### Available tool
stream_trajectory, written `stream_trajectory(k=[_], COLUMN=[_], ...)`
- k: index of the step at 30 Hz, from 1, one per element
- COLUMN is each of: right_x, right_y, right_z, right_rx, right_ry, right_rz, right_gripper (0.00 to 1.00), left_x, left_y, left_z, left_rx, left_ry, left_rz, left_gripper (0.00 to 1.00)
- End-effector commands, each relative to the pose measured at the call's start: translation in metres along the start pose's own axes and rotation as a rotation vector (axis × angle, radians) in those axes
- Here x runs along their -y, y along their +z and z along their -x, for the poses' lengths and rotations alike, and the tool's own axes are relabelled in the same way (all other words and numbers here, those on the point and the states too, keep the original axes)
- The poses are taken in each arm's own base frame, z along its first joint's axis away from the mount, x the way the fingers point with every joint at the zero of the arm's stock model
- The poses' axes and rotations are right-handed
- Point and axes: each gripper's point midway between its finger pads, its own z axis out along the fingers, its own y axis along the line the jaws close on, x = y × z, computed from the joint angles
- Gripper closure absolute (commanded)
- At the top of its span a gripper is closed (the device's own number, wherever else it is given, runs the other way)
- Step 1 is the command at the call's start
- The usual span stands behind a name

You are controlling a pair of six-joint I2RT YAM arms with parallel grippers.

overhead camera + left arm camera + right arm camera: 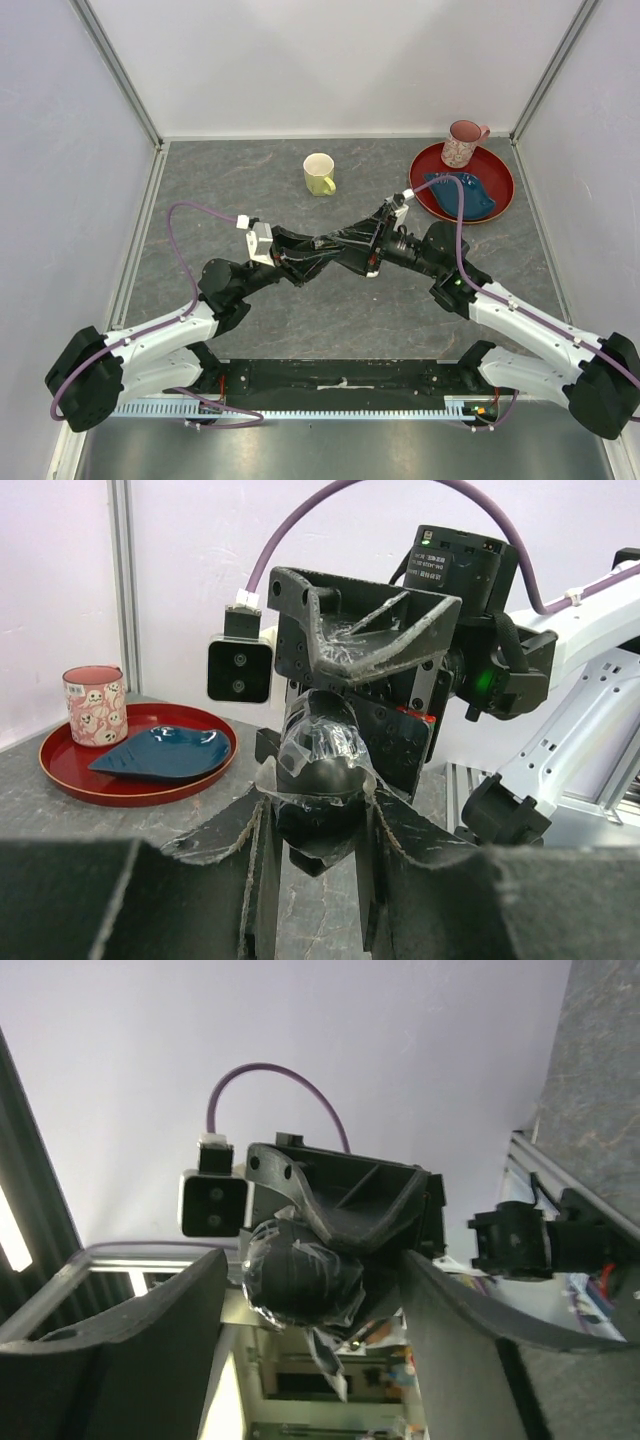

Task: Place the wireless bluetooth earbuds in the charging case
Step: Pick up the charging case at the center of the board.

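Observation:
The charging case (322, 765) is a black rounded thing wrapped in crinkled clear film, held in the air over the middle of the table (250, 180). My left gripper (320, 810) is shut on it, pinching its lower part from both sides. My right gripper (310, 1280) faces it from the other side and is open, both fingers (150, 1320) standing off the charging case (300, 1270) with a gap on each side. From above, the two grippers meet around the charging case (362, 252). The earbuds are out of view.
A yellow mug (319, 174) stands at the back centre. A red tray (500, 185) at the back right carries a patterned pink cup (462, 143) and a blue dish (468, 196). White walls enclose the table on three sides.

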Motion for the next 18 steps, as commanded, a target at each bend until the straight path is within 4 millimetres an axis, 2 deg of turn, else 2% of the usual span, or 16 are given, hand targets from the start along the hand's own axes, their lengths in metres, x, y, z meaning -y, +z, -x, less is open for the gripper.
stream_trajectory(k=[1,2,5,10,11,13,16,18], right_x=[-0.009,-0.006,-0.009,-0.019,-0.013,-0.014,-0.017,-0.025], right_y=[-0.006,-0.006,-0.011,-0.024,-0.03,-0.036,-0.041,-0.04], right_z=[0.003,0.006,0.014,0.028,0.03,0.033,0.031,0.022], right_rx=[0.032,0.044,0.093,0.184,0.182,0.189,0.151,0.093], right_ry=[-0.12,-0.135,-0.256,-0.483,-0.55,-0.617,-0.739,-0.8], right_rz=[0.007,-0.03,-0.081,-0.15,-0.211,-0.245,-0.276,-0.251], right_gripper=[0.2,0.15,0.09,0.07,0.07,0.07,0.07,0.08], left_x=[0.007,0.007,0.007,0.011,0.011,0.011,0.013,0.014], left_y=[0.007,0.006,0.002,-0.008,-0.01,-0.013,-0.016,-0.018], left_z=[0.023,0.022,0.021,0.024,0.025,0.025,0.027,0.028], left_rx=[0.053,0.049,0.044,0.032,0.031,0.025,0.023,0.025], left_ry=[0.005,0.002,0.003,0.01,0.011,0.014,0.014,0.013], left_rz=[-0.022,-0.021,-0.009,0.0,0.003,0.01,0.014,0.016], left_gripper=[0.98,0.98,0.98,0.98,0.98,0.98,0.98,0.98])
